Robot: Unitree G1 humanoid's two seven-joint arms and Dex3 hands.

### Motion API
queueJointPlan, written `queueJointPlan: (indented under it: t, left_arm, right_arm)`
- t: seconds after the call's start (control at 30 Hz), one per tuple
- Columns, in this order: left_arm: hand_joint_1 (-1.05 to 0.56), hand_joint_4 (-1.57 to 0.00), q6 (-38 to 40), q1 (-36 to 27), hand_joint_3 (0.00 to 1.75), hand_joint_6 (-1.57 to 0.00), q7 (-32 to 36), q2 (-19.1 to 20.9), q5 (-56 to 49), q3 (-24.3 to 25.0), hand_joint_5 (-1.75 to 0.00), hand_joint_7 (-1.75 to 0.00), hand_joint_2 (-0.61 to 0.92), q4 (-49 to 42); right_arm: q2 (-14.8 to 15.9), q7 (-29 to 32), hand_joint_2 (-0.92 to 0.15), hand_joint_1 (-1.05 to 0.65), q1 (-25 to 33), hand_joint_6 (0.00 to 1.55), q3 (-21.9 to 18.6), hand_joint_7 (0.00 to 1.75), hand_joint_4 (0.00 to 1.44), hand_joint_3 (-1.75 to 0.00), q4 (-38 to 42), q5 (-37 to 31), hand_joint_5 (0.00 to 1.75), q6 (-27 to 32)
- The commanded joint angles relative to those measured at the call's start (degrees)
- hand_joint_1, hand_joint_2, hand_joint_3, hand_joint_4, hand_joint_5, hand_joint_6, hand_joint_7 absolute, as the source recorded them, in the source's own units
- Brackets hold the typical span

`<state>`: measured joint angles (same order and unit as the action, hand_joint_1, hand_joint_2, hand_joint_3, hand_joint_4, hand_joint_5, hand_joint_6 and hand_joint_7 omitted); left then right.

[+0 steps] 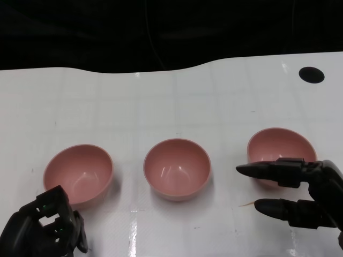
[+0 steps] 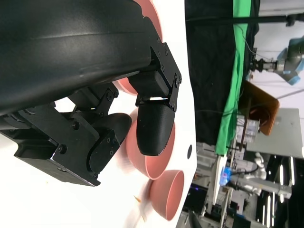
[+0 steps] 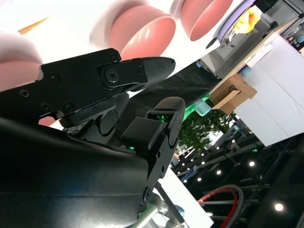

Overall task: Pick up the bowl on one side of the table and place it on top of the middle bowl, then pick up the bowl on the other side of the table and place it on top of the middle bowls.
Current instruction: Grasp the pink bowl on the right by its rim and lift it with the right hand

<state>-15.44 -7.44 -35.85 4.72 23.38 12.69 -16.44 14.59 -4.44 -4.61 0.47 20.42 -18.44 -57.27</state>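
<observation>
Three pink bowls sit in a row on the white tabletop [image 1: 161,107]. The middle bowl [image 1: 177,168] is the marker. The left bowl [image 1: 78,174] and right bowl [image 1: 280,152] sit on either side of it. The right hand [image 1: 297,193] is beside the right bowl, fingers apart, holding nothing. The left hand [image 1: 45,227] is near the left bowl, fingers curled, empty.

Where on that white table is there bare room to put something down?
Widest: the strip between the three pink bowls, left, middle, right, and the table's far edge. Narrower gaps separate the bowls. Crowded: the right hand beside the right bowl.
</observation>
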Motion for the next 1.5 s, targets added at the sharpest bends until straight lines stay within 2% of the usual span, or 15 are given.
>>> queueJointPlan:
  t: [0.03,0.13,0.17,0.27,0.6,0.73,0.9,1.2,1.33,1.5]
  left_arm:
    - [0.02,-0.93,0.48,-0.81,1.33,-0.78,0.95,0.53,0.15,0.29,-1.75,-1.75,0.51,0.83]
    - [0.02,-0.93,0.17,-0.80,1.33,-0.78,0.82,0.70,0.01,0.22,-1.75,-1.75,0.51,0.69]
    - [0.03,-0.93,-0.22,-0.71,1.38,-0.79,0.45,0.83,-0.02,0.22,-1.75,-1.75,0.50,0.37]
    - [0.02,-0.94,-0.97,-0.56,1.42,-0.80,-0.11,0.92,-0.03,0.27,-1.75,-1.75,0.48,-0.16]
    - [0.03,-0.94,0.68,-1.38,1.42,-0.80,1.40,0.82,-0.26,0.03,-1.75,-1.75,0.47,1.69]
    - [0.04,-0.94,0.68,-1.00,1.42,-0.79,-0.22,1.12,0.80,0.21,-1.75,-1.75,0.48,1.03]
    - [0.03,-0.92,0.62,-0.97,1.37,-0.78,-0.83,1.27,0.99,0.30,-1.75,-1.75,0.51,0.89]
    - [0.02,-0.93,-0.52,-1.07,1.30,-0.78,-0.41,1.14,0.03,0.40,-1.75,-1.75,0.54,0.83]
    - [0.03,-0.93,-0.12,-1.01,1.31,-0.79,-0.82,1.03,0.80,0.53,-1.75,-1.75,0.54,0.85]
    - [0.03,-0.93,0.67,-1.25,1.32,-0.78,-0.31,1.27,0.41,0.33,-1.75,-1.75,0.54,1.35]
  right_arm:
    - [1.31,0.57,-0.92,-0.68,0.83,0.72,-0.22,0.00,0.76,-0.16,-1.72,0.76,0.00,1.14]
    - [1.37,0.98,-0.92,-0.68,1.33,0.72,-0.57,0.00,0.75,-0.15,-3.22,0.37,0.00,2.22]
    - [1.39,1.27,-0.92,-0.71,1.65,0.69,-0.89,0.00,0.70,-0.15,-4.18,0.01,0.00,2.83]
    - [1.52,1.96,-0.92,-0.74,2.30,0.67,-1.25,0.00,0.66,-0.15,-6.25,-0.85,0.00,4.11]
    - [2.28,4.28,-0.92,-0.77,3.58,0.65,-1.41,0.00,0.63,-0.16,-10.74,-4.35,0.00,7.61]
    - [2.59,7.38,-0.92,-0.83,4.48,0.61,-2.94,0.00,0.60,-0.19,-14.99,-11.09,0.00,12.08]
    - [5.14,10.41,-0.92,-0.85,3.43,0.58,-3.48,0.00,0.56,-0.21,-15.64,-17.25,0.00,16.38]
    - [9.46,14.39,-0.92,-0.89,0.72,0.56,-0.84,0.00,0.59,-0.16,-13.51,-25.93,0.01,24.65]
    - [10.81,12.72,-0.92,-0.92,-0.67,0.51,1.53,0.00,0.55,-0.16,-12.38,-27.25,0.00,28.91]
    - [12.24,13.56,-0.92,-0.94,-3.71,0.49,5.90,0.00,0.54,-0.16,-7.89,-29.96,0.00,31.91]
